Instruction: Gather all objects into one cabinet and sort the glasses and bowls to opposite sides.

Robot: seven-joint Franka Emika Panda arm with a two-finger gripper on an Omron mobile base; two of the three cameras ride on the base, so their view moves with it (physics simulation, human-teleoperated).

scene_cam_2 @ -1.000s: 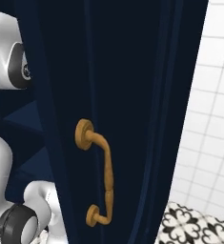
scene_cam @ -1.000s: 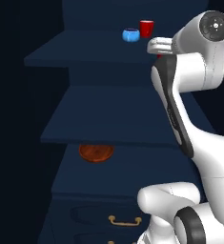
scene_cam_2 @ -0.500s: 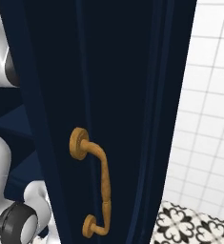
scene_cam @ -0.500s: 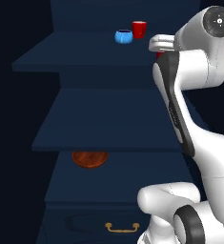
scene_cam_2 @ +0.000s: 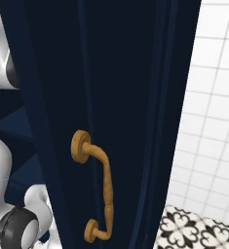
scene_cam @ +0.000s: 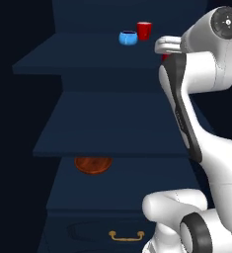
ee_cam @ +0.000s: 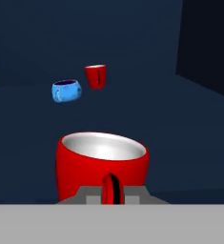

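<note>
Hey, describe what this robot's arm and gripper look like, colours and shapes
The arm is glossy white with rounded, bulbous links, a dark grey band along one link and dark round joint caps. The gripper has small grey finger pads. No cables or markings can be made out.

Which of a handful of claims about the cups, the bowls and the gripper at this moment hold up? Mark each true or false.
1. The gripper is shut on a red cup. True: in the hand view the cup's handle sits pinched between the fingertips.
2. The light-blue bowl sits on the lowest shelf. False: it is on the top shelf, beside the other red cup.
3. The reddish-brown bowl is on a lower shelf than the light-blue bowl. True.
4. The light-blue bowl is stacked inside the far red cup. False: they stand side by side, apart.
5. The cabinet door handle is silver. False: it is brass-coloured.
</note>
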